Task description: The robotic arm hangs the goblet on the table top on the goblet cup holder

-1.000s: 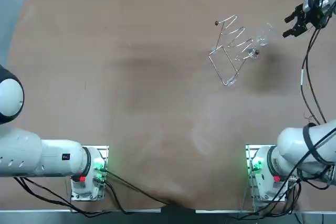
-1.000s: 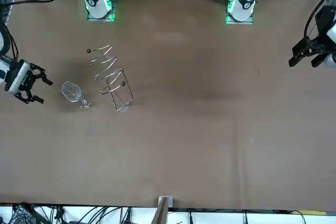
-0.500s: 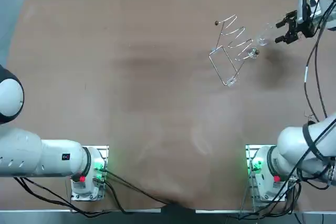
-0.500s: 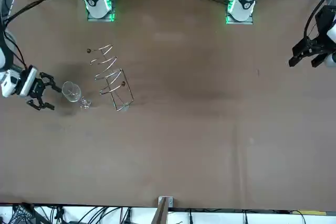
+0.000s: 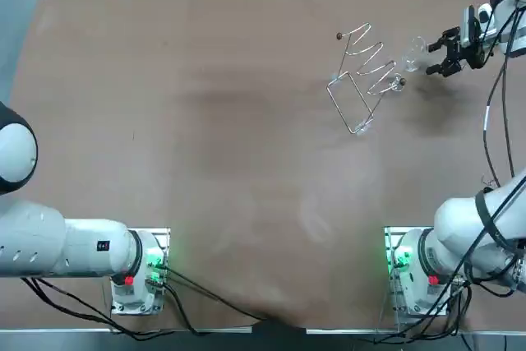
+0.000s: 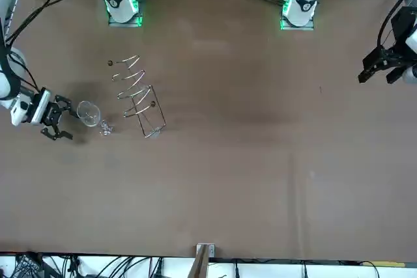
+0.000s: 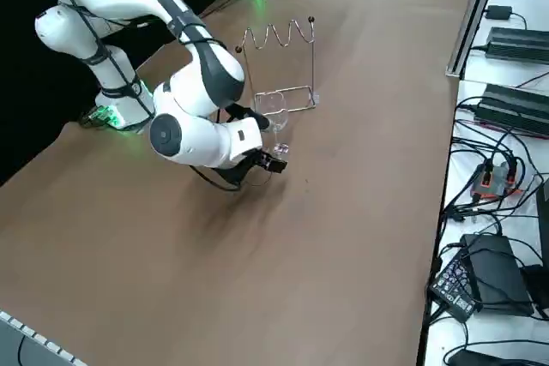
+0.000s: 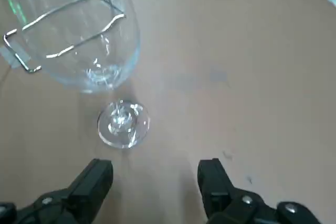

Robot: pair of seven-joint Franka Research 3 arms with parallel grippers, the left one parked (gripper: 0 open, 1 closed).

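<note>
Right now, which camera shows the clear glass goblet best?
Right wrist view: the clear glass goblet is large at its upper left, bowl and foot, just ahead of the open right gripper. The other views show only a small faint outline.

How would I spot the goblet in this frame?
On the brown table, find the zigzag wire rack at the robot's far right. The goblet stands between it and the open right tool: the only clear glass thing.

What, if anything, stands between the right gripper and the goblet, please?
Nothing visible does. The right gripper is open and low beside the goblet, with only table surface between its fingertips and the glass's foot.
</note>
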